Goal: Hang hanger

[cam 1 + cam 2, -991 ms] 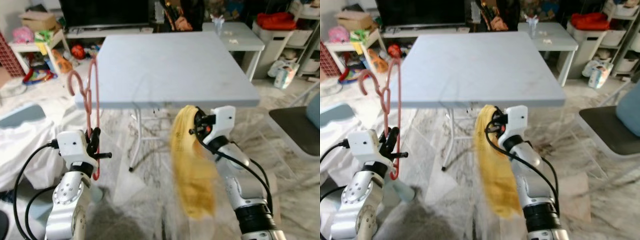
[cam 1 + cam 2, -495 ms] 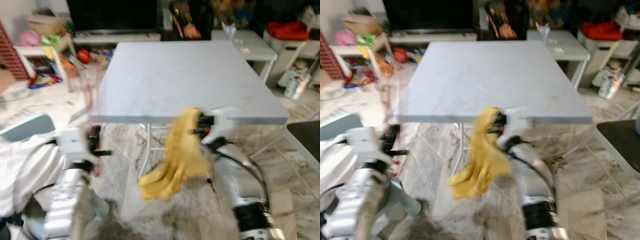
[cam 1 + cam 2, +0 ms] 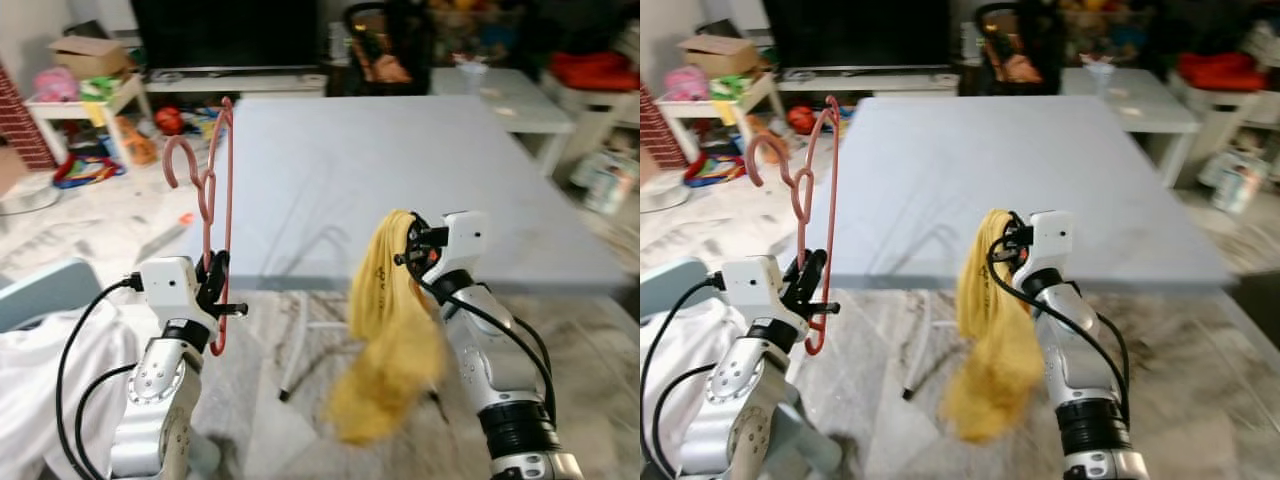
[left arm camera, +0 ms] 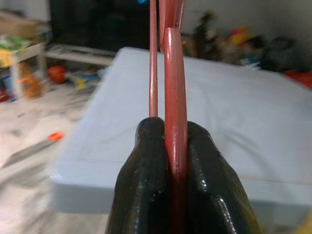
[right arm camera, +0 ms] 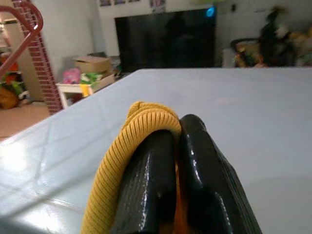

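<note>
The left gripper is clamping its jaws on the thin, stiff pink plastic hanger, upright before the grey table; the right gripper is pinching a limp yellow knitted garment.

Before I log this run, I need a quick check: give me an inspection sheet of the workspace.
Surface: grey table, top bare.
Job's things: pink hanger upright in left gripper; yellow garment hanging from right gripper.
Clutter: toys on the floor, white cloth at left.
Grippers: left shut on hanger, right shut on garment.
Cables: black, looping along both arms.
Surroundings: TV, white side table, cardboard box.
</note>
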You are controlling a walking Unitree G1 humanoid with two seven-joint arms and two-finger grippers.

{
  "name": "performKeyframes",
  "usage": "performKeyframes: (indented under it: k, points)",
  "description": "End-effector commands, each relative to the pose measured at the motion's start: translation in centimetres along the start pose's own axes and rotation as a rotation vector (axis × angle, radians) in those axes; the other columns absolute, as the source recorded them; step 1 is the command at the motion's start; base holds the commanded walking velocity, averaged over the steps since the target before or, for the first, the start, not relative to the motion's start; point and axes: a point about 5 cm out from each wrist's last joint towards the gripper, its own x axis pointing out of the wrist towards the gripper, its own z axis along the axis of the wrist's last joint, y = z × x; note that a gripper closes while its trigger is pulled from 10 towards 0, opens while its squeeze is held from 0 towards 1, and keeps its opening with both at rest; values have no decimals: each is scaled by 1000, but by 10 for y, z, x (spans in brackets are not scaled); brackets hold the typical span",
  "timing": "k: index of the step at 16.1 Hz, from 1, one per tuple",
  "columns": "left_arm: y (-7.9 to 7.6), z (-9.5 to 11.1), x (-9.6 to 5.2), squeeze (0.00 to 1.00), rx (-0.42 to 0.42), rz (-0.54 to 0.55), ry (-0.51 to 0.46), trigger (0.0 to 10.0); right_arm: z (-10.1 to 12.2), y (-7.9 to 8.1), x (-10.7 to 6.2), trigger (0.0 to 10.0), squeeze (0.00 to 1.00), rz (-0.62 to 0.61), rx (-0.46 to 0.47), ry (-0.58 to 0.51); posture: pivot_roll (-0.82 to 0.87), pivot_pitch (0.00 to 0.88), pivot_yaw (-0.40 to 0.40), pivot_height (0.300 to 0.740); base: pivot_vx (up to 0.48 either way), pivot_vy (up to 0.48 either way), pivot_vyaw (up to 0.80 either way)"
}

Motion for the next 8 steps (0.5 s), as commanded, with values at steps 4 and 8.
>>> performKeyframes:
  k: [4,8]
  points:
    - [10,12,2,0,14,31,-34,10000,12,3,8,10000,0,16,38,-51,18,0,13,740,480,0,0]
    - [11,15,2,0,16,22,-37,10000,11,6,7,10000,0,21,42,-50,19,0,11,740,480,0,0]
